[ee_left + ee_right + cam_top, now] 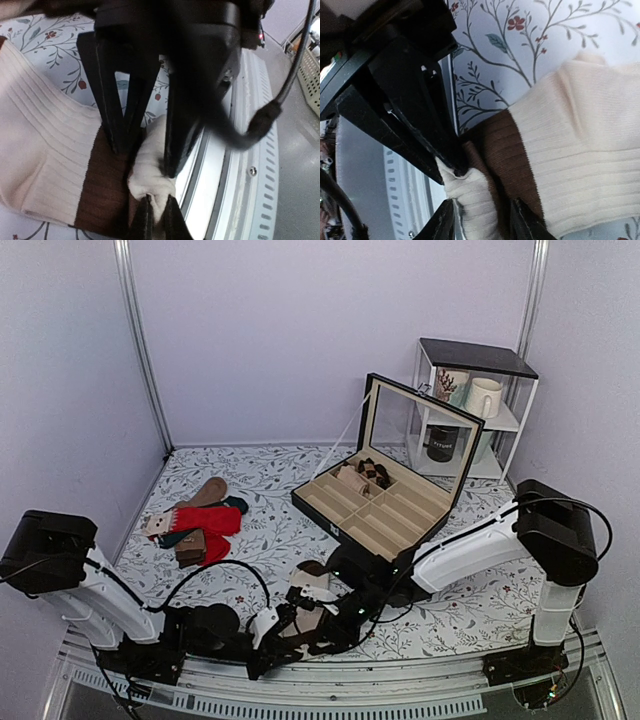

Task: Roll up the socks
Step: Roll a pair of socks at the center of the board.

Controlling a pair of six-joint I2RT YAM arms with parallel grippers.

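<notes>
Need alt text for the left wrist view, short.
The left gripper pinches a cream fold of the socks, cream rib knit with a broad brown band, lying on the floral table cover. The right gripper is opening around the same fold from the opposite side.

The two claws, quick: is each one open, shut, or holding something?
Left gripper: closed, pinching a cream end of the socks.
Right gripper: opening around a cream fold of the same socks.
</notes>
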